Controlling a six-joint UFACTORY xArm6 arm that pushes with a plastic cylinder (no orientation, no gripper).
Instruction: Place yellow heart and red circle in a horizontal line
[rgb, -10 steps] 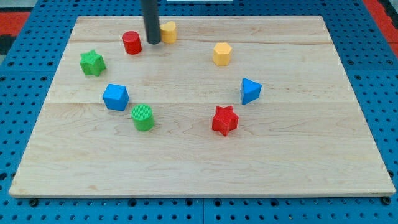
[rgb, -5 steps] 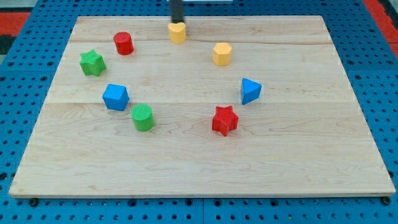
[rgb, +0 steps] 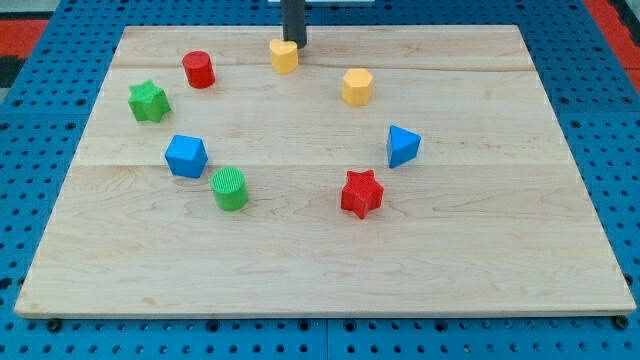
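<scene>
The yellow heart (rgb: 284, 56) lies near the board's top edge, left of centre. The red circle (rgb: 198, 70) lies to its left and slightly lower. My tip (rgb: 295, 44) stands just above and to the right of the yellow heart, touching or almost touching its upper right side. It is well to the right of the red circle.
A green star (rgb: 148, 101) sits at the left, a blue cube-like block (rgb: 186, 156) and a green cylinder (rgb: 230, 188) below it. A yellow hexagon (rgb: 356, 87), a blue triangle (rgb: 402, 146) and a red star (rgb: 362, 193) lie at the right of the wooden board (rgb: 480, 260).
My tip moved from between the red circle and yellow heart to the heart's upper right. The red circle slid left; the yellow heart shifted slightly right and down.
</scene>
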